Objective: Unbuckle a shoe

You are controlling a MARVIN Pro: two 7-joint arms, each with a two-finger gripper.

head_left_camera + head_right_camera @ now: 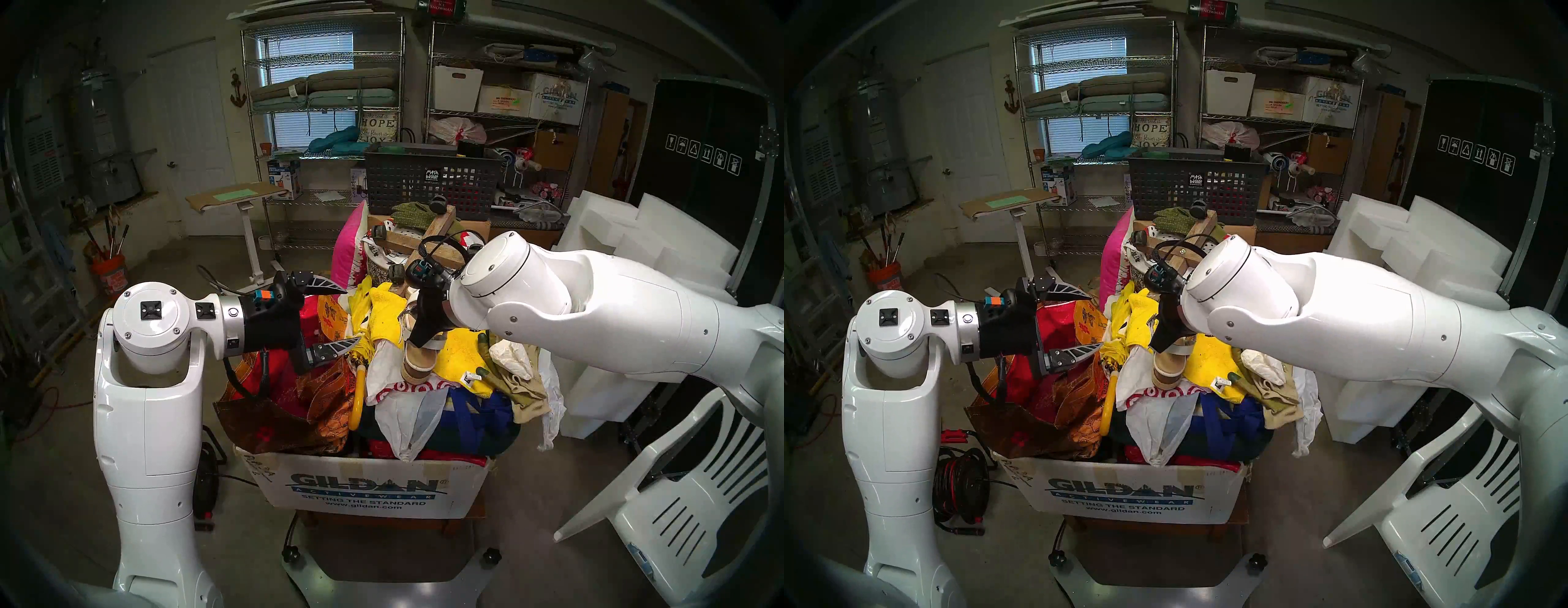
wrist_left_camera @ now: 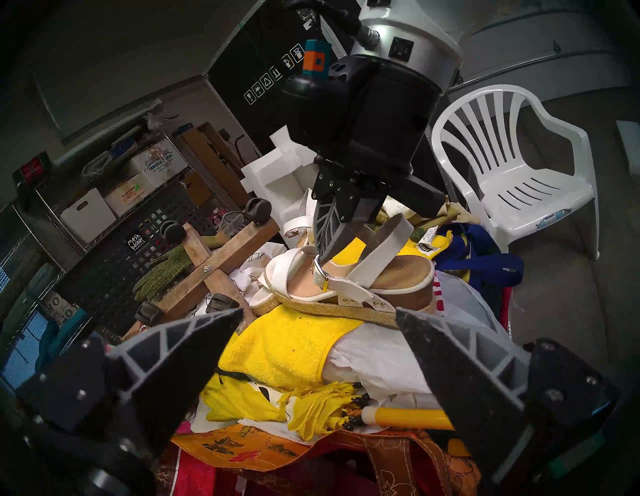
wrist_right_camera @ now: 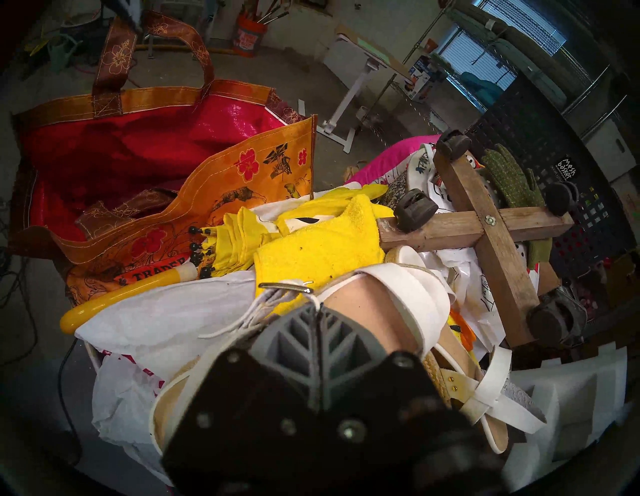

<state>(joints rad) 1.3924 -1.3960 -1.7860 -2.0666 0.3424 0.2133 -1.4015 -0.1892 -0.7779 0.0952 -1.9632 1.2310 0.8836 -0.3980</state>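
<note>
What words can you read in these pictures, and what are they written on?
"GILDAN ACTIVEWEAR SETTING THE STANDARD www.gildan.com": big box at the front.
"Mesh basket": dark basket.
"HOPE" and "JOY": pillow on the shelf; its small words are blurred.
"TRADER", then cut off: orange bag.
"SNOWMAN": red label up top.
Symbols only, no words: black case.
Too small: shelf box labels, towel tag, bucket.

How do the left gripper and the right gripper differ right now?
The left gripper is spread wide open and empty, while the right gripper is shut, its tips pressed down at the thin white buckled ankle strap of the white-strapped platform sandal. The left points nearly level, short of the sandal; the right angles steeply down. Both share black ribbed fingers.
</note>
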